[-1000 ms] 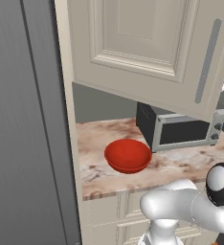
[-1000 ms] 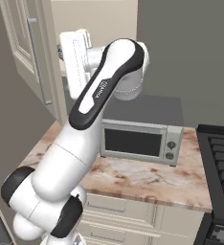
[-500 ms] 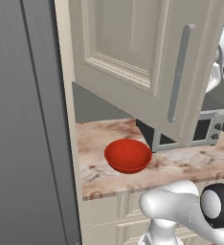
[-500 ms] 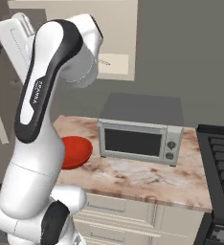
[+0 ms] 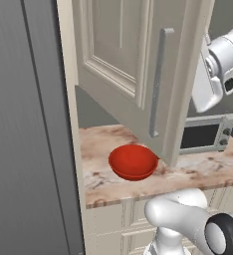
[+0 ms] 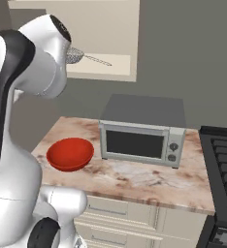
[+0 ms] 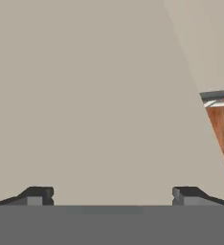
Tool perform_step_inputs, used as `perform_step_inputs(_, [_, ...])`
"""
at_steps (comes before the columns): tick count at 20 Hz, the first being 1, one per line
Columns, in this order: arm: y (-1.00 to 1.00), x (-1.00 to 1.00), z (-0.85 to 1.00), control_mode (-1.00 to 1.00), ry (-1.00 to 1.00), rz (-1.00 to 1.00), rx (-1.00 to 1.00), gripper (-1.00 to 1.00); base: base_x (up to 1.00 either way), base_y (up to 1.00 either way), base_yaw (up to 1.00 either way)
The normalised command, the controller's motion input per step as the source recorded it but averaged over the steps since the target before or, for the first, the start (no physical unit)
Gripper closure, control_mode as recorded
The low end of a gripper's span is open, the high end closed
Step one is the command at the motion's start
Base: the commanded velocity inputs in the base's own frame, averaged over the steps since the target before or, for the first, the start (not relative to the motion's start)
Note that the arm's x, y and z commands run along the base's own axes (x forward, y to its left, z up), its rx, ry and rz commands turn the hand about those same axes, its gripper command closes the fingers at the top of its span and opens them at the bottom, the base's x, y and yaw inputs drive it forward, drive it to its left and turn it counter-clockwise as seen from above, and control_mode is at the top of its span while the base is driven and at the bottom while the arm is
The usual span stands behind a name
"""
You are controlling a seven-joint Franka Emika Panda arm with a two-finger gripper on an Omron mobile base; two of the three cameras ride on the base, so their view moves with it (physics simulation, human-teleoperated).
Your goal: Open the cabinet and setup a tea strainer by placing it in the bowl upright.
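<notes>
The cabinet door (image 5: 119,55) stands swung wide open, its grey bar handle (image 5: 158,82) facing the room. Inside the open cabinet (image 6: 116,34) the silvery tea strainer (image 6: 75,55) lies on the shelf, its wire handle pointing right. On the marble counter, left of the microwave, sits the red bowl (image 5: 133,161) (image 6: 70,153), with nothing in it. My hand (image 5: 215,67) is raised high, to the right of the door's edge. In the hand view my gripper (image 7: 112,196) is open, its fingertips (image 7: 36,195) far apart with nothing between them, facing a plain cream surface.
A grey microwave (image 6: 140,137) stands on the counter (image 6: 135,181) right of the bowl. A black stove (image 6: 224,164) lies at the far right. A tall grey panel (image 5: 29,129) closes off the left side. My arm (image 6: 18,72) rises in front of the cabinet's left part.
The cabinet door has swung further open to the left, uncovering the strainer on the shelf. My arm has swept left with it. The bowl and microwave have not moved.
</notes>
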Motion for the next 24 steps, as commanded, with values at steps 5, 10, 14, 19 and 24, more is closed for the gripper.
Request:
perform_step_inputs(5, [0.41,-0.15,-0.27,-1.00,0.00,-0.25,-0.01,-1.00,0.00,0.00,0.00])
perform_step_inputs(10, [0.52,-0.10,-0.13,-1.00,0.00,-0.28,-0.01,-1.00,0.00,0.00,0.00])
perform_step_inputs(14, [0.17,0.00,-0.01,-1.00,0.00,-0.22,-0.01,-1.00,0.00,0.00,0.00])
perform_step_inputs(19, [0.21,0.00,0.00,-1.00,0.00,-0.09,-0.01,-1.00,0.00,0.00,0.00])
perform_step_inputs(24, [0.35,0.00,0.00,-1.00,0.00,-0.02,0.00,-1.00,0.00,0.00,0.00])
